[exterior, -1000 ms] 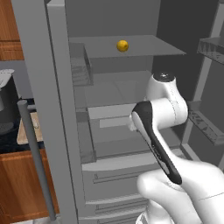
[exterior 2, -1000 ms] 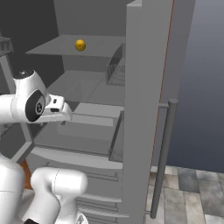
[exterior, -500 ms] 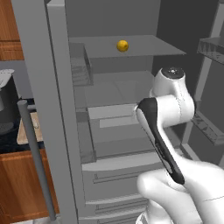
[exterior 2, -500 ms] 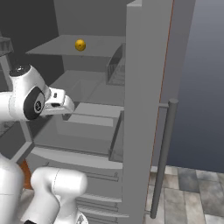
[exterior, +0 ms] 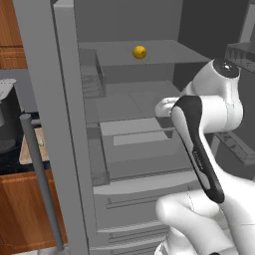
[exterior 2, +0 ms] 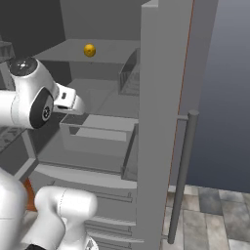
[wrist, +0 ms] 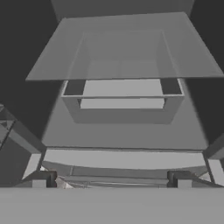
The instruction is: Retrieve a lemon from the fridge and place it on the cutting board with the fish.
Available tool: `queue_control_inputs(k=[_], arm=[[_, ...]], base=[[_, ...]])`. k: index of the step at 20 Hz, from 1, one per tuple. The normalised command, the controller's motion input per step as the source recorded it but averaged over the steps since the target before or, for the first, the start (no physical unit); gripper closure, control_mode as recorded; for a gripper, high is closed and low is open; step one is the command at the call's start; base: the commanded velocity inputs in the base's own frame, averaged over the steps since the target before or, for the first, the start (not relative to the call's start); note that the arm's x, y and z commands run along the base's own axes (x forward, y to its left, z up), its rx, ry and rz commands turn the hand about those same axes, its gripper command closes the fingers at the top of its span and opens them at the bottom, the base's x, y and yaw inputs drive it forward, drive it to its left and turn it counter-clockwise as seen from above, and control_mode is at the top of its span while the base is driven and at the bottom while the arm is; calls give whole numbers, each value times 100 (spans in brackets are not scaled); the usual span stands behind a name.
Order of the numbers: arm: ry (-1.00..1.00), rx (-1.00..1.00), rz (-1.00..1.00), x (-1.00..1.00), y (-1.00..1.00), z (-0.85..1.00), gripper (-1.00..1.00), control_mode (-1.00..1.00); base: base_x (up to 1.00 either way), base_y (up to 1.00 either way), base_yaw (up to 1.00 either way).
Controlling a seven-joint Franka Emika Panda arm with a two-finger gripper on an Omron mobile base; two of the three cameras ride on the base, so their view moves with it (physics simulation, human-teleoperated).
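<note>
A: With the fridge [exterior: 64, 124] doors swung open, where's the lemon [exterior: 140, 52]?

B: On the upper shelf [exterior: 149, 54], toward the front, lying loose. Right base view has it too, left of the open door's wire bin [exterior 2: 129, 78].

A: Your tool [wrist: 111, 183]?

B: Jaws spread wide, nothing between them. In the hand view my two dark fingertips [wrist: 40, 180] stand far apart at the bottom, aimed into the fridge at the clear drawer [wrist: 122, 98] under a glass shelf. The lemon is above that, well apart from my tool.

A: Arm position?

B: My wrist sits in front of the middle compartment, below the lemon's shelf. In the left base view the forearm covers the tool, so I go by the hand view.

A: Board and fish?

B: A tan edge of the board [exterior: 29, 149] shows on the dark worktop [exterior: 15, 162] left of the fridge, behind the left door's bar handle [exterior: 40, 179]. Fish: can't make it out, too small and partly hidden.

A: Anything else?

B: Wood cabinet [exterior: 25, 214] under the worktop. Right door [exterior 2: 161, 122] stands edge-on in the right base view, with its long handle [exterior 2: 180, 176] over a tiled floor [exterior 2: 215, 219]. Freezer drawers [exterior: 134, 209] closed below.
</note>
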Motion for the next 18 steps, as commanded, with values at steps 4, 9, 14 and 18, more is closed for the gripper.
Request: queue_control_inputs(k=[4,9,14,18], arm=[[-25,-23,-4,0,6,45,-100,-100],[-23,-2,-1,0,-1,71,-100,-100],[-9,10,0,0,0,67,-100,-100],[-2,3,0,0,0,56,-100,-100]], base=[[0,0,0],[0,0,0],[0,0,0],[0,0,0]])
